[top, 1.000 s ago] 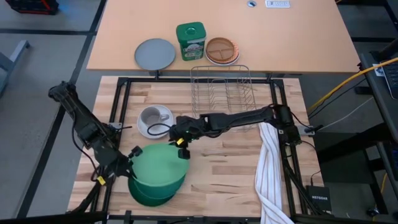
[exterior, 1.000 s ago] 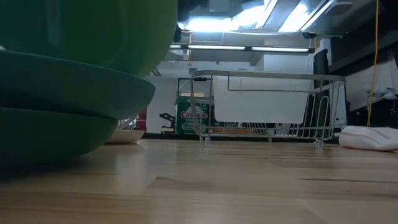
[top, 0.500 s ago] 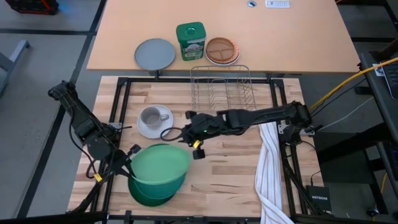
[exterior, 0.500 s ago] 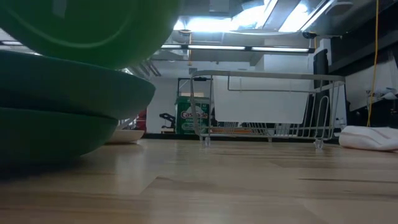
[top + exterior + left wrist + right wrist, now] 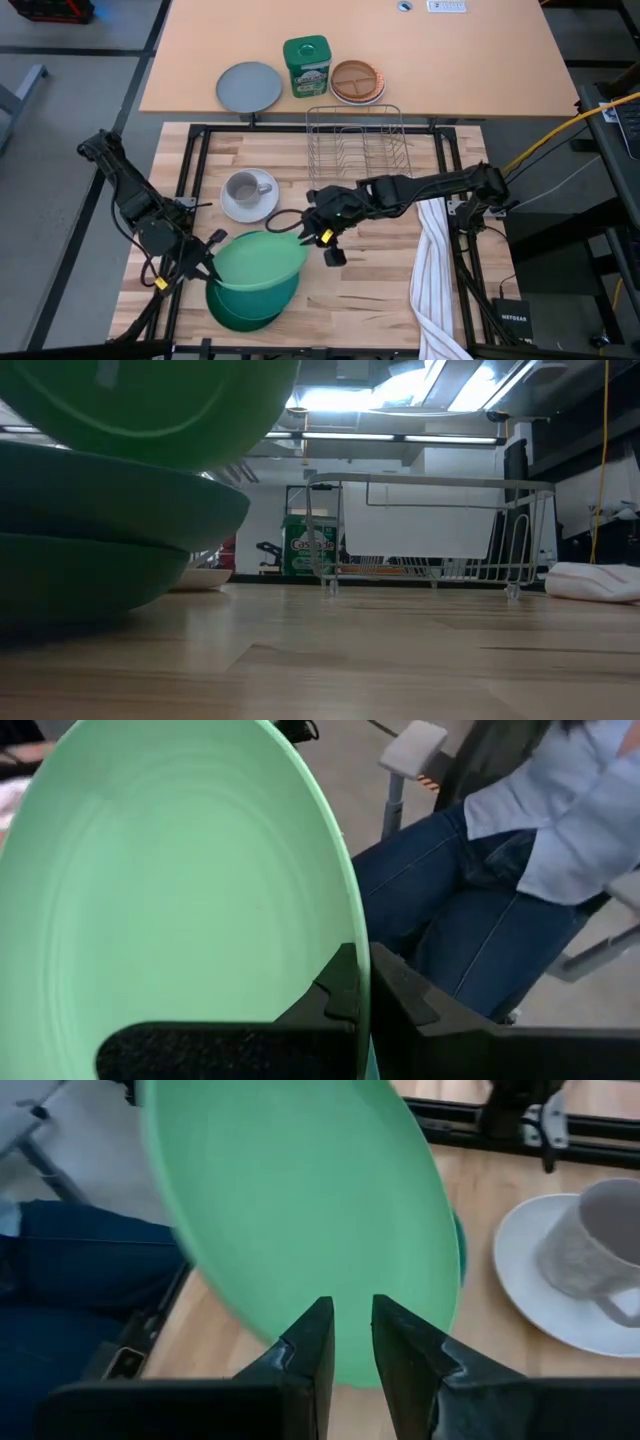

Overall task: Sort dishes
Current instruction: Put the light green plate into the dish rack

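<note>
Right now my left gripper (image 5: 205, 256) is clamped on the left rim of the light green round plate (image 5: 262, 264), which hangs tilted over two darker green plates (image 5: 245, 305) stacked at the near left of the wooden table (image 5: 380, 280). My right gripper (image 5: 310, 232) sits at the plate's far-right edge, fingers (image 5: 306, 1342) parted narrowly both over the plate's face with no rim between them; they do not pinch it. Far of it stands the wire dish rack (image 5: 354, 140). I count three green plates, one grey mug (image 5: 243, 188), one white saucer (image 5: 234, 208).
</note>
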Available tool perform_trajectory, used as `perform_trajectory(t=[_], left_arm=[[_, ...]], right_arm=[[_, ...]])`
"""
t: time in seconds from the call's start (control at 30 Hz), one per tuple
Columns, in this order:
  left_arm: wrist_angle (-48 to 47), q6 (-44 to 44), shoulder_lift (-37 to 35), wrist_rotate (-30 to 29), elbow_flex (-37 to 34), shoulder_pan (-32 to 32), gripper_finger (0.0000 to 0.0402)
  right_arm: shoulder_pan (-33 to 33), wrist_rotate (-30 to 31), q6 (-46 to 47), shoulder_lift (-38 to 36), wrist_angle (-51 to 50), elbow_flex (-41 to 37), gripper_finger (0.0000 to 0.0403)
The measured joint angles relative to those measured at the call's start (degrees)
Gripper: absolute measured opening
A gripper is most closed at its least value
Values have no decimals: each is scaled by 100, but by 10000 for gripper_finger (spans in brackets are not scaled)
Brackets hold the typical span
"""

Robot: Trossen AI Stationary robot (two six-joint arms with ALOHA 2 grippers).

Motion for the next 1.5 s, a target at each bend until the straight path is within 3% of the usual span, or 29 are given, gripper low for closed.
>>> perform_trajectory(t=[0.2,0.53,1.03,1.3,1.5], left_arm=[[-2,-683,0,-4,0,0,0],[-1,-716,0,-108,0,0,0],[-9,-678,0,-132,-1,0,0],[-17,-666,0,-133,0,0,0],[-15,-665,0,-178,0,0,0]], right_arm=[[-2,-149,-17,2,23,0,74],[1,-493,107,13,92,0,74],[-4,-87,481,46,522,-9,101],[-4,386,613,46,515,-9,172],[14,169,275,96,524,-8,210]])
